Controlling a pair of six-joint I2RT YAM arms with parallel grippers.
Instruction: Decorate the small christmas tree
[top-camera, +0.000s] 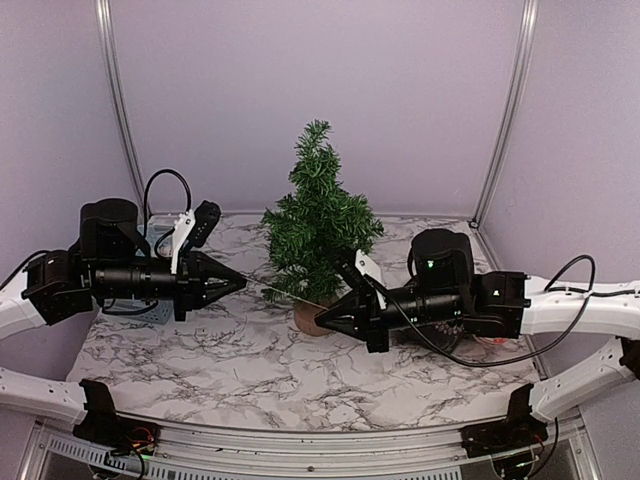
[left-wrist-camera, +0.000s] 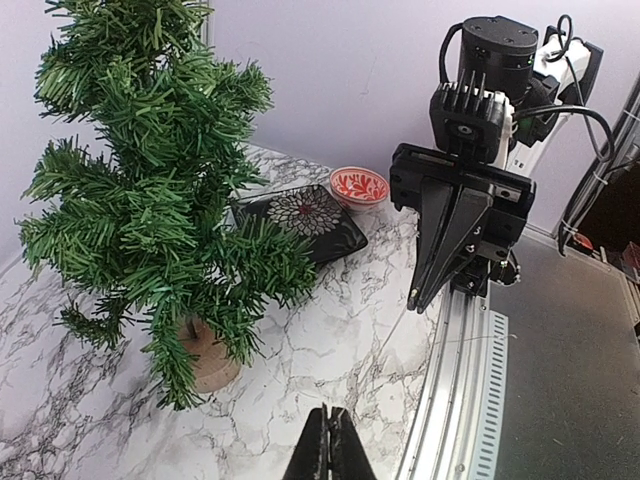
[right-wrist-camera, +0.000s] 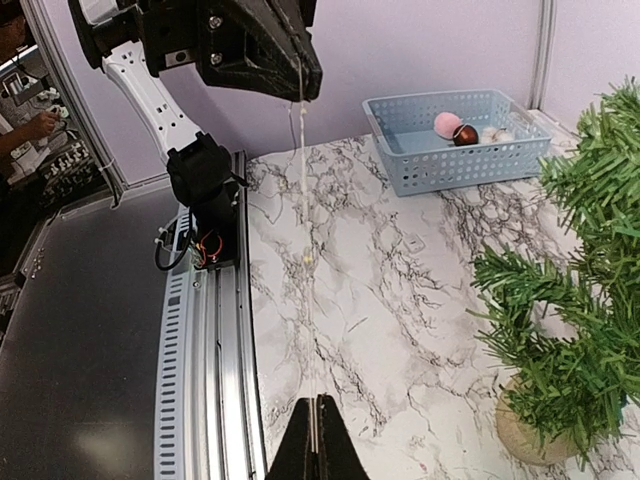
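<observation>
The small christmas tree (top-camera: 318, 215), dark green on a tan wooden stump (top-camera: 308, 318), stands mid-table; it also fills the left of the left wrist view (left-wrist-camera: 150, 200). A thin pale strand (right-wrist-camera: 303, 180) carrying a tiny yellowish bead (right-wrist-camera: 308, 258) is stretched between my two grippers in front of the tree. My left gripper (top-camera: 243, 283) is shut on one end, left of the tree. My right gripper (top-camera: 320, 320) is shut on the other end, close to the stump. No ornaments show on the branches.
A blue basket (right-wrist-camera: 470, 165) at the back left holds a pink ball (right-wrist-camera: 446, 124), a dark red ball (right-wrist-camera: 466, 135) and pale ones. A dark flowered tray (left-wrist-camera: 305, 220) and a red bowl (left-wrist-camera: 358, 185) sit at the right. A metal rail (top-camera: 320, 440) lines the near edge.
</observation>
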